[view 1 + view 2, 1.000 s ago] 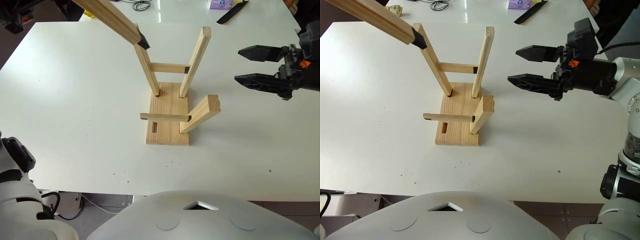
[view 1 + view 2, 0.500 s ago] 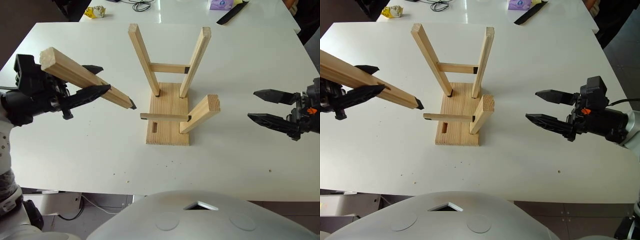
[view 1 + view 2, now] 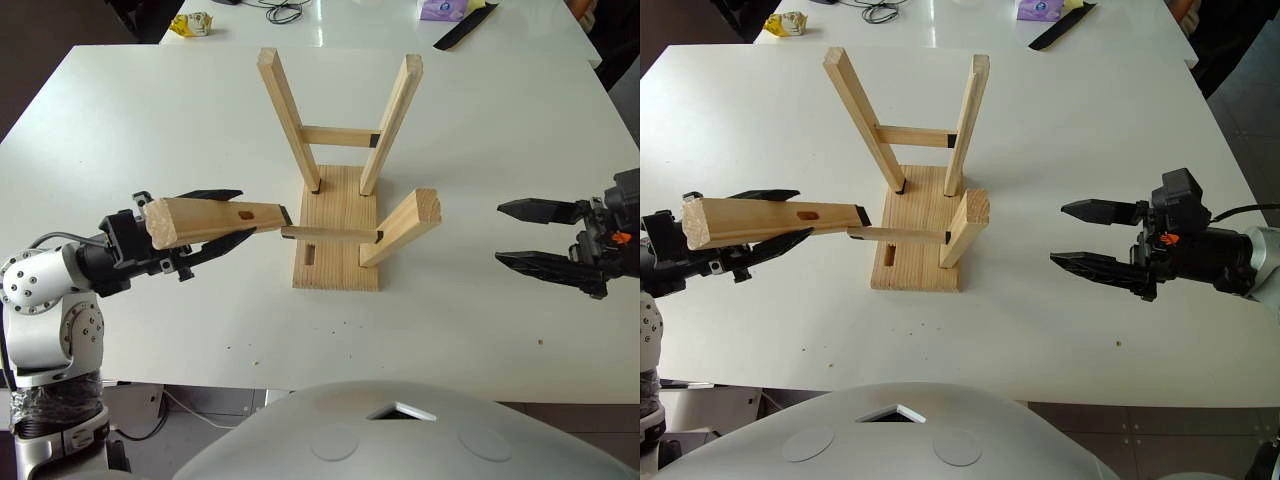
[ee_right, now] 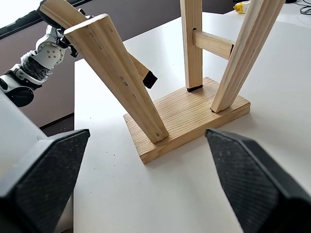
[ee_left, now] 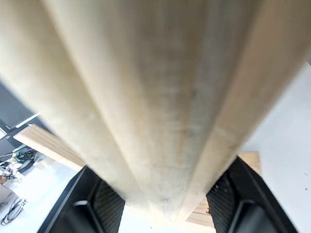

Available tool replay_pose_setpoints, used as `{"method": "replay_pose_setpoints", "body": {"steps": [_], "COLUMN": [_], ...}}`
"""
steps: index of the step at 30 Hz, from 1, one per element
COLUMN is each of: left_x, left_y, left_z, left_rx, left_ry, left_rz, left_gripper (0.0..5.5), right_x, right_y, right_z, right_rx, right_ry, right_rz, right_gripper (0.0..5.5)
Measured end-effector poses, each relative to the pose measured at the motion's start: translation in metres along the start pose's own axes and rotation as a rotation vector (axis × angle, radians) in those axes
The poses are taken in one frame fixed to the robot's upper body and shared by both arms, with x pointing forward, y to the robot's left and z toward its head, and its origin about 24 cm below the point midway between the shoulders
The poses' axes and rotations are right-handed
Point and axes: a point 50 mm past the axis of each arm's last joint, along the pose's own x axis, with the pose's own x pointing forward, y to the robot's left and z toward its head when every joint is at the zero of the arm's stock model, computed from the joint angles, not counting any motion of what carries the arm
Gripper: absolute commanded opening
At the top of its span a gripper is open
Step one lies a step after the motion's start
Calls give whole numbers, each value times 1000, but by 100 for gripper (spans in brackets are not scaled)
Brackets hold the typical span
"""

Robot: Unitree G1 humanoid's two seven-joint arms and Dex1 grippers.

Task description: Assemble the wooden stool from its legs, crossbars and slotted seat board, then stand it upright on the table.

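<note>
The left arm is low at 9 o'clock of the seat board [image 3: 335, 268], forearm pointing across toward 3 o'clock, and its left end effector [image 3: 247, 212] is clamped on a loose leg [image 3: 205, 218] held steeply tilted above the tabletop [image 3: 150, 120]. The leg's cut end faces 9 o'clock. Its dark-tipped end sits just beside the free end of the lower crossbar [image 3: 328, 235]; whether the two touch cannot be told. The right arm is at 3 o'clock, well apart from the board, and its right end effector [image 3: 1056, 234] is spread wide with nothing between the fingers, which point toward 9 o'clock. The seat board lies flat near the middle of the tabletop. Two legs [image 3: 288, 120] [image 3: 390, 125] stand in its slots at the 12 o'clock end, leaning slightly outward and joined by an upper crossbar [image 3: 335, 136]. At the 4 o'clock corner a third leg [image 3: 400, 228] stands tilted toward 2 o'clock and carries the lower crossbar, which juts out toward 9 o'clock. One open slot [image 3: 309, 254] shows near the 7 o'clock corner.
</note>
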Motion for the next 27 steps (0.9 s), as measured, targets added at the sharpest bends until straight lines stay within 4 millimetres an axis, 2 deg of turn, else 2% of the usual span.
{"method": "replay_pose_setpoints", "body": {"steps": [4,9,27], "left_x": [8,7,7], "left_y": [-11,-27,-42], "left_z": [6,2,-10], "left_rx": [4,-47,-128], "left_ry": [-28,-19,-12], "left_rz": [-48,-88,-96], "left_gripper": [208,208,208], "right_x": [0,0,4], "right_y": [-2,-3,-7], "right_z": [-3,-4,-4], "right_rx": [7,11,-8], "right_ry": [9,25,68], "right_rz": [7,16,58], "right_gripper": [441,441,441]}}
